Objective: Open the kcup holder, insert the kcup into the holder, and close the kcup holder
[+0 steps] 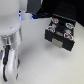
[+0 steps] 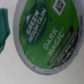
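Observation:
The kcup (image 2: 47,35) fills the wrist view: a round pod with a green foil top that reads "Green Mountain Dark Magic", lying on the white table. My gripper (image 2: 45,37) is right over it. One teal finger (image 2: 4,27) stands beside the pod's rim with a thin gap; the other finger is out of frame. In the exterior view my gripper (image 1: 11,70) hangs low at the lower left and the arm hides the pod. The black kcup holder (image 1: 64,12) stands at the upper right with its drawer (image 1: 59,35) pulled out.
Several pods with red and dark tops (image 1: 56,21) sit in the drawer's round slots. My white arm (image 1: 12,25) fills the exterior view's left. A white table (image 1: 40,60) lies between my gripper and the holder.

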{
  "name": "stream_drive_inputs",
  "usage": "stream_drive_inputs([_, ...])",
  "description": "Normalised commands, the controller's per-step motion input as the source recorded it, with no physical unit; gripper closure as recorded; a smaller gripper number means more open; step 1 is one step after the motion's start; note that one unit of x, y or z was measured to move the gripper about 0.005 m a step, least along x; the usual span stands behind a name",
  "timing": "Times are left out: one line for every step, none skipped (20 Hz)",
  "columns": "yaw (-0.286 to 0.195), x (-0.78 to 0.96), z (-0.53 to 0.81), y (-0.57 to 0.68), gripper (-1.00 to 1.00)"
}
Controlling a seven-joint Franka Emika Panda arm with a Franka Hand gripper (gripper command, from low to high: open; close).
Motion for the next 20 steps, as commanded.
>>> stream_drive_inputs([-0.032, 0.02, -0.01, 0.0, 1.0])
stream_drive_inputs([-0.03, 0.02, 0.0, 0.01, 1.0])
stream_drive_inputs([-0.037, 0.03, 0.0, 0.0, 1.0])
stream_drive_inputs([-0.031, 0.03, 0.01, 0.01, 1.0])
stream_drive_inputs([-0.029, 0.03, 0.01, 0.01, 1.0])
stream_drive_inputs([-0.029, 0.03, 0.01, 0.0, 1.0])
stream_drive_inputs([-0.027, 0.03, 0.01, 0.0, 1.0])
stream_drive_inputs([-0.029, 0.02, 0.01, -0.01, 1.0])
stream_drive_inputs([-0.031, 0.02, 0.0, 0.0, 1.0])
stream_drive_inputs([-0.032, 0.03, 0.0, 0.0, 1.0])
stream_drive_inputs([-0.036, 0.04, 0.02, 0.02, 1.0])
stream_drive_inputs([-0.032, 0.03, 0.01, 0.01, 1.0])
stream_drive_inputs([-0.027, 0.03, 0.01, 0.01, 1.0])
stream_drive_inputs([0.0, -0.01, 0.0, 0.0, 1.0])
stream_drive_inputs([-0.029, 0.02, 0.02, 0.01, 1.0])
stream_drive_inputs([0.0, 0.0, 0.0, 0.0, 1.0])
stream_drive_inputs([-0.034, 0.03, 0.12, 0.02, 1.0])
stream_drive_inputs([-0.039, 0.03, 0.26, 0.06, 1.0])
stream_drive_inputs([-0.051, 0.05, 0.34, 0.08, 1.0])
stream_drive_inputs([-0.033, 0.04, 0.51, 0.17, 1.0])
